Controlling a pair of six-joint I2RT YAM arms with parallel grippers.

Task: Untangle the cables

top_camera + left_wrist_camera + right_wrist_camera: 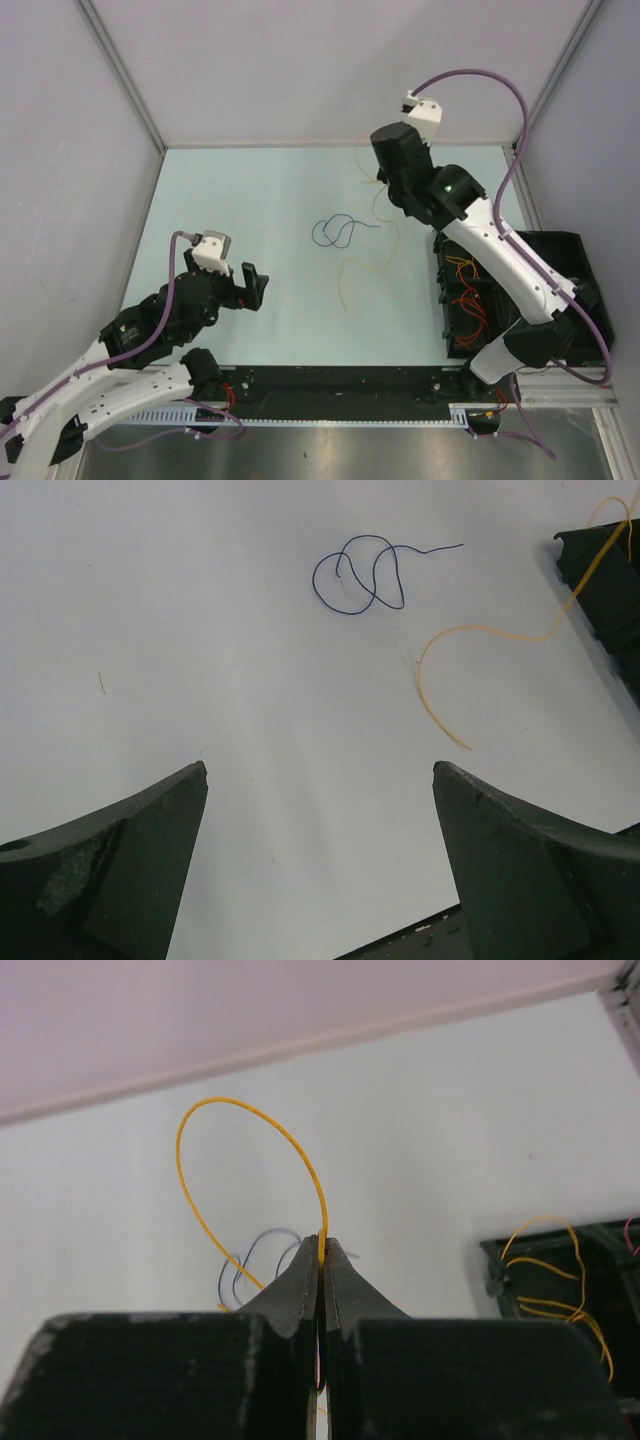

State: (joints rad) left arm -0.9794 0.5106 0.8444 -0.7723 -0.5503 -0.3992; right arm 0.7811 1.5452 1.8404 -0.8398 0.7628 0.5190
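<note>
A dark blue cable [336, 231] lies coiled in loops on the table's middle; it also shows in the left wrist view [362, 574]. An orange-yellow cable [362, 262] trails from the table up to my right gripper [378, 178], which is shut on it and holds it lifted near the back. In the right wrist view the cable [236, 1132] loops up from the closed fingertips [321, 1247]. My left gripper [252, 287] is open and empty at the left, apart from both cables; the left wrist view shows it [320, 770] over bare table.
A black bin [490, 300] at the right holds several more red and orange cables [470, 305]. A black tray strip [340, 385] runs along the near edge. Grey walls enclose the back and sides.
</note>
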